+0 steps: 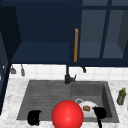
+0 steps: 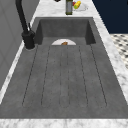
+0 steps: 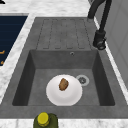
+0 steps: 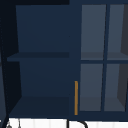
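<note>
Sink basin (image 1: 107,95) holds the white plate (image 3: 64,90) with a brown food piece (image 3: 63,84), not lifted: right hand (image 1: 100,112) at its rim, grip unclear; left hand (image 1: 34,117) idles by the front edge, grip unclear.

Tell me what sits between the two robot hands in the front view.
A big red ball sits between the left robot hand and the right robot hand in the front view. Behind its right edge is a white plate holding a brown bit of food.

We count two hands (image 1: 34,117) (image 1: 100,112), one plate (image 3: 64,93), one red ball (image 1: 67,114), one bottle (image 1: 121,96), one faucet (image 1: 67,75).
</note>
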{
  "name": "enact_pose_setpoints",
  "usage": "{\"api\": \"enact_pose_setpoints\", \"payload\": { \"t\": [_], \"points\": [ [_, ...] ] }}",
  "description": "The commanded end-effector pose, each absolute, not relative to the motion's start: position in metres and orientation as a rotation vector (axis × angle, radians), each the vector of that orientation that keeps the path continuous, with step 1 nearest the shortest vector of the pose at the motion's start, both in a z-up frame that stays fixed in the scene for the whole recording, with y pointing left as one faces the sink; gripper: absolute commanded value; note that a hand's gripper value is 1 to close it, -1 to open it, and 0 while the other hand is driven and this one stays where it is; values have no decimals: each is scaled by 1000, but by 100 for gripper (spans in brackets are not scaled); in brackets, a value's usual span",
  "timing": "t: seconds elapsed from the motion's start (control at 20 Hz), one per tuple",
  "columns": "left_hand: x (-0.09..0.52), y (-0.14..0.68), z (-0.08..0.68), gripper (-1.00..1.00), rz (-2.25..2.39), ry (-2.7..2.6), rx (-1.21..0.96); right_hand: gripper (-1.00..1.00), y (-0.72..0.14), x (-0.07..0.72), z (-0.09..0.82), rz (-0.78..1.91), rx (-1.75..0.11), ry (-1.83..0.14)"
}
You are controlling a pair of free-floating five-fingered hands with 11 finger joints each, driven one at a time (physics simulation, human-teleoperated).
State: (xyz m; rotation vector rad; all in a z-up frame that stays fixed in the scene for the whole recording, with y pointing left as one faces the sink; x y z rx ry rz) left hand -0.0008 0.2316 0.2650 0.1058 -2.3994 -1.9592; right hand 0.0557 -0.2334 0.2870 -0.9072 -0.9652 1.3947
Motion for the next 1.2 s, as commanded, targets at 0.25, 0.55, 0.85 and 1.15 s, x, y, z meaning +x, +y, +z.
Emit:
{"api": "enact_pose_setpoints", "payload": {
  "t": [0.25, 0.55, 0.85, 1.15],
  "points": [
    [-1, 232, 265, 0, -1959, -2399, 106, -100, -234, 2, 292, 1384, -937, -998],
    [-1, 232, 265, 0, -1959, -2399, 106, -100, -234, 3, 290, 1392, -914, -980],
    [-1, 232, 265, 0, -1959, -2399, 106, -100, -234, -1, 289, 1385, -926, -987],
    [-1, 232, 285, -100, -1946, -2400, 82, 0, -234, 0, 290, 1391, -928, -985]
  ]
}}
